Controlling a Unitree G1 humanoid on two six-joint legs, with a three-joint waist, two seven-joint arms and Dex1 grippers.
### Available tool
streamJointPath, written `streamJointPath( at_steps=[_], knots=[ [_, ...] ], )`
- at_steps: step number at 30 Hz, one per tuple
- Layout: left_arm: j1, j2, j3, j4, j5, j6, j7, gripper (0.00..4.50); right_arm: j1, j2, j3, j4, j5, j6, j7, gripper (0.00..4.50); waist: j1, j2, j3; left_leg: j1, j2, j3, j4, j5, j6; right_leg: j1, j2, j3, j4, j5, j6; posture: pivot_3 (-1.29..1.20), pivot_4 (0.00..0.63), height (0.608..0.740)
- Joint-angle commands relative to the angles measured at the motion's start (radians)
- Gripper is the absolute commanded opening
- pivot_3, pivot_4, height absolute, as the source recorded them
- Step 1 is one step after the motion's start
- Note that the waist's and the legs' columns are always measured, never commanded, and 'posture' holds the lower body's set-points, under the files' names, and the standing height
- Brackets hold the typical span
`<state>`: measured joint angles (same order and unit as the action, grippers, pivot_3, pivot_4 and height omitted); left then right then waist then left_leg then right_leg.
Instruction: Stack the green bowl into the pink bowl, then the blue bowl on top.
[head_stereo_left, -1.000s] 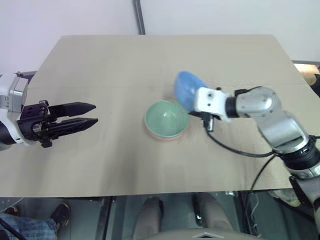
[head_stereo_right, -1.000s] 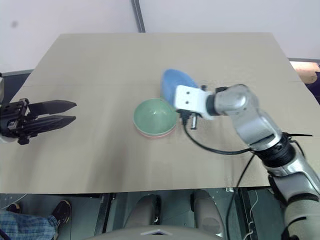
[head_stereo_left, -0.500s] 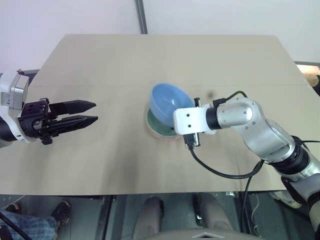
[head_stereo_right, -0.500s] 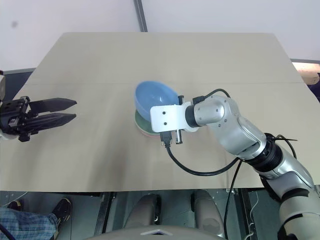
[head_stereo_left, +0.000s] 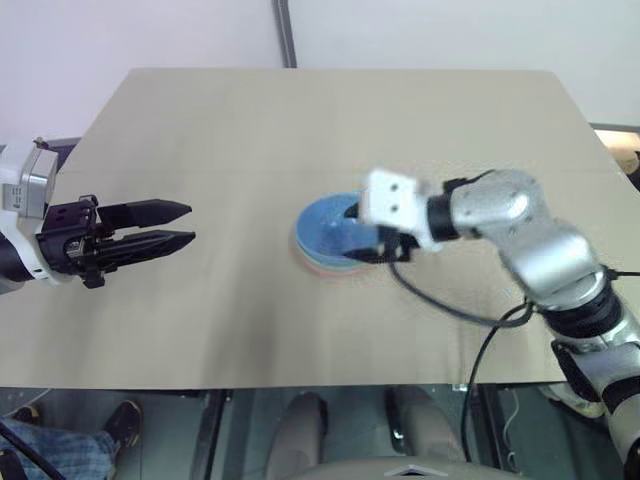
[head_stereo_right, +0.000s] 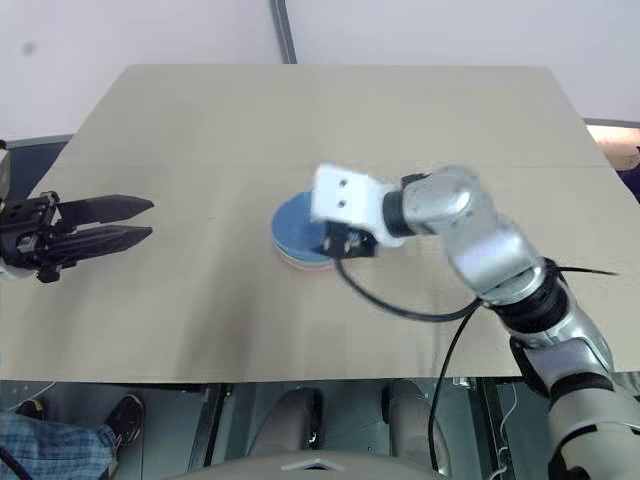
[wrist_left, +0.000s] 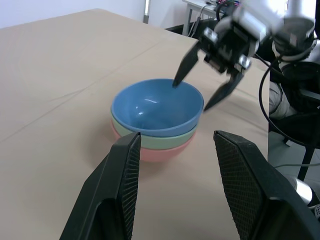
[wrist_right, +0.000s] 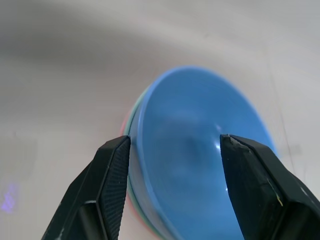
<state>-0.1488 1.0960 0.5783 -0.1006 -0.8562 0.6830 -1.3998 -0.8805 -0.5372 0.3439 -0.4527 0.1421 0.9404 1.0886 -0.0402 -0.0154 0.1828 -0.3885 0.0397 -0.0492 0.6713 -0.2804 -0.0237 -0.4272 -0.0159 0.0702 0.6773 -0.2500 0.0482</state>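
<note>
Mid-surface, right tool (wrist_left: 204, 86) gaping over the smooth round sky-blue bowl (wrist_left: 157, 106); one finger sitting inside the rim, risking tipping the stack.

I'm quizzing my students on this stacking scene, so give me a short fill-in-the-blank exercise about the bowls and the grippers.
1. The blue bowl sits nested on top of the ____ bowl.
2. The bowl at the bottom of the stack, resting on the table, is ____.
3. The right gripper stands over the stack with its fingers ____.
4. The left gripper holds ____.

Missing words: green; pink; open; nothing
</note>
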Motion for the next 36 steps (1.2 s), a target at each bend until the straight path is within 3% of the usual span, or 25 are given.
streamJointPath(
  at_steps=[1,6,12,21,27,36],
  knots=[
    [0.013,0.010,0.040,-0.020,-0.004,-0.008,-0.004,2.45,-0.016,-0.051,-0.147,-0.034,0.154,0.112,0.050,3.13,0.000,0.000,0.000,0.000,0.000,0.000,0.000,0.000,0.000,0.000,0.000,0.000,0.000,0.000,0.000,0.00,0.150,0.740],
    [0.061,0.001,0.085,-0.034,0.001,-0.013,0.012,2.45,0.073,-0.184,-0.321,0.043,0.305,0.116,0.124,3.13,-0.001,0.000,0.000,-0.003,0.000,0.000,0.000,0.000,0.000,-0.003,0.000,0.000,-0.001,0.000,0.000,0.00,0.150,0.740],
    [0.149,-0.014,0.156,-0.070,0.017,-0.014,0.031,2.45,0.216,-0.275,-0.480,0.289,0.337,-0.160,0.206,3.13,-0.002,0.000,0.000,-0.003,0.000,0.001,0.000,0.000,0.000,-0.003,0.000,0.000,-0.001,0.000,0.000,0.00,0.150,0.740],
    [0.330,-0.101,0.297,-0.181,0.069,-0.045,0.116,2.45,0.346,-0.369,-0.598,0.605,0.341,-0.452,0.302,3.13,-0.002,0.000,0.000,-0.003,0.000,0.002,0.000,0.000,0.000,-0.004,0.000,0.001,-0.001,0.000,0.000,0.00,0.150,0.740],
    [0.401,-0.136,0.363,-0.200,0.085,-0.052,0.162,2.45,0.368,-0.434,-0.611,0.669,0.330,-0.538,0.339,3.13,-0.005,0.000,0.000,-0.002,0.000,0.003,0.000,0.000,0.000,-0.003,0.000,0.002,0.000,0.000,0.000,0.00,0.150,0.740],
    [0.405,-0.140,0.340,-0.200,0.111,-0.124,0.165,2.45,0.474,-0.453,-0.651,0.606,0.381,-0.591,0.372,3.13,-0.002,0.000,0.000,0.004,0.000,0.006,0.000,0.000,0.000,0.002,0.000,0.005,0.000,0.000,0.000,0.00,0.150,0.740]
  ],
)
